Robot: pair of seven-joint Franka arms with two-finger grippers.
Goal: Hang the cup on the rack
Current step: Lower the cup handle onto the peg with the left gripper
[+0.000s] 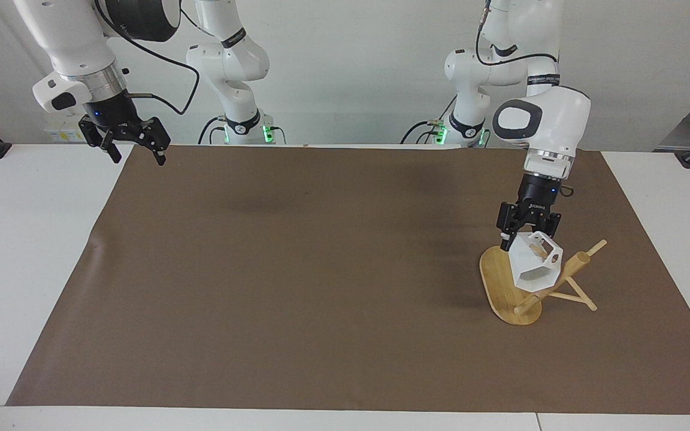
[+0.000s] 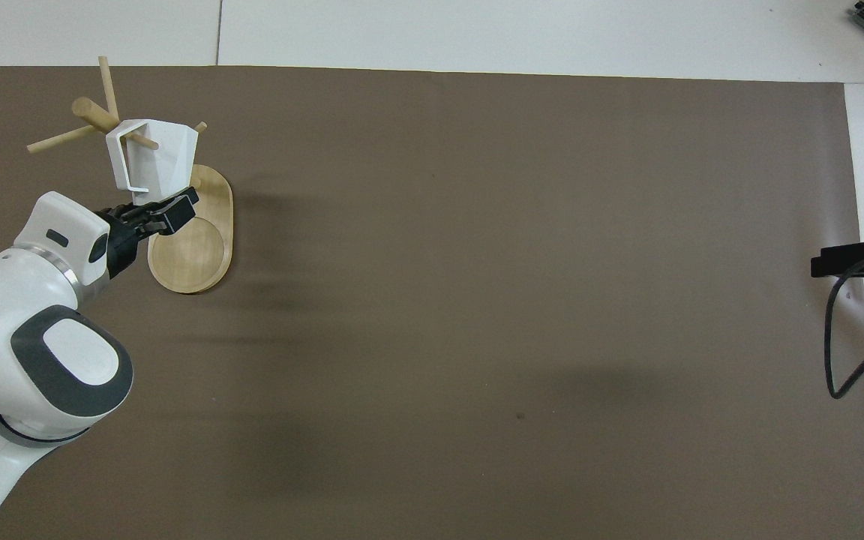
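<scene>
- I have the left tool [image 1: 527, 234] clamped on the cup's [image 1: 533, 267] base, over the rack [image 1: 510, 296].
- A peg [image 2: 145, 140] runs through the handle, so the cup hangs tilted at the rack's post.
- Right tool [image 1: 134, 142] waits, open and empty.

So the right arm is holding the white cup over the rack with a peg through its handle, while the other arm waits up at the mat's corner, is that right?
Not quite: it is the left gripper that holds the cup over the rack, as the facing view shows, the arm coming from the left base. The peg does pass through the handle. The right gripper is the one waiting over the mat's corner.
</scene>
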